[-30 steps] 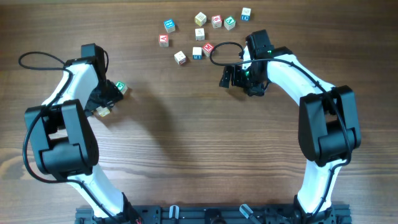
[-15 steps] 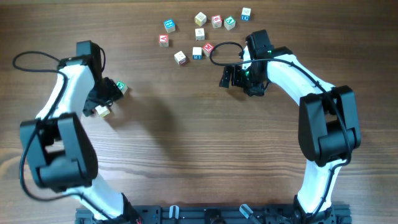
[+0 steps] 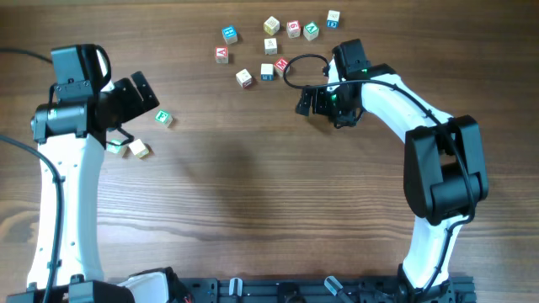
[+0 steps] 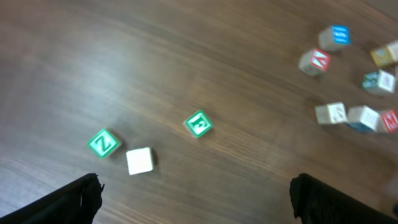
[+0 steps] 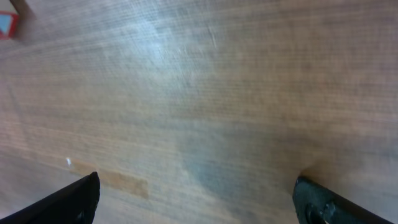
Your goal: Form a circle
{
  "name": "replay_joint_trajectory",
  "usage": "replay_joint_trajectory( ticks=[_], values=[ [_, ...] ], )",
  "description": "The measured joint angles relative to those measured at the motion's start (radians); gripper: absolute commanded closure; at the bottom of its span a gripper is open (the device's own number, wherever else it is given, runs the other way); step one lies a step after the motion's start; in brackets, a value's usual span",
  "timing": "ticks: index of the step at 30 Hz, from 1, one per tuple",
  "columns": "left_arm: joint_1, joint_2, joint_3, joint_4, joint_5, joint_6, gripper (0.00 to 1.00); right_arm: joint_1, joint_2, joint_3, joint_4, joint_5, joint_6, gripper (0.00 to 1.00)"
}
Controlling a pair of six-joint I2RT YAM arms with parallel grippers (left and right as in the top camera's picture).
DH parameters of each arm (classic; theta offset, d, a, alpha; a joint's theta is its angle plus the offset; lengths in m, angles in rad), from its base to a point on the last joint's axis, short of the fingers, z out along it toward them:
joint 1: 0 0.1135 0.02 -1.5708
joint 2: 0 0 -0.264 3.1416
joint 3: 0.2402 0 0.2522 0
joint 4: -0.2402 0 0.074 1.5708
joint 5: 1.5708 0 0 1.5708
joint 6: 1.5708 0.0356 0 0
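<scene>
No full circle shows, only a loose cluster of three small pale letter cubes at the table's left. In the left wrist view they are a green-faced E cube (image 4: 198, 123), a green-faced Z cube (image 4: 103, 143) and a plain pale cube (image 4: 140, 160) beside it. From overhead the E cube (image 3: 164, 119) and the pale cube (image 3: 139, 150) are plain, while the third is half hidden under my left arm. My left gripper (image 3: 133, 99) (image 4: 199, 205) hangs above them, open and empty. My right gripper (image 3: 305, 102) (image 5: 199, 202) is open over bare wood.
Several more letter cubes (image 3: 271, 45) lie scattered at the table's far middle, also in the left wrist view's upper right (image 4: 348, 115). A black cable loop (image 3: 296, 82) of the right arm lies just below that scatter. A red cube corner (image 5: 6, 25) shows at the right wrist view's edge.
My left arm has lifted and drawn back to the left, away from the three cubes, and its jaws have spread wider. The cubes stay on the table. The right arm has hardly moved.
</scene>
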Motion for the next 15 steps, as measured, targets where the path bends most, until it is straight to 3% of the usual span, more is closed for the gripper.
replay_joint_trajectory(
  ticks=[4, 7, 10, 15],
  values=[
    [0.0, 0.05, 0.0, 0.06, 0.06, 0.101, 0.0, 0.0, 0.001, -0.011, 0.073, 0.0, 0.0, 0.0],
    [0.0, 0.124, 0.0, 0.069, 0.09, 0.113, 0.0, 0.0, 0.004, -0.012, 0.106, 0.001, 0.0, 0.0],
    [-0.003, 0.208, 0.0, 0.075, 0.141, 0.037, 0.0, 0.0, 0.004, -0.014, 0.158, 0.001, 0.0, 0.0],
    [-0.041, 0.284, 0.0, 0.075, 0.171, -0.186, 0.0, 0.0, 0.005, -0.017, 0.236, 0.001, 0.0, 0.0]
  ],
)
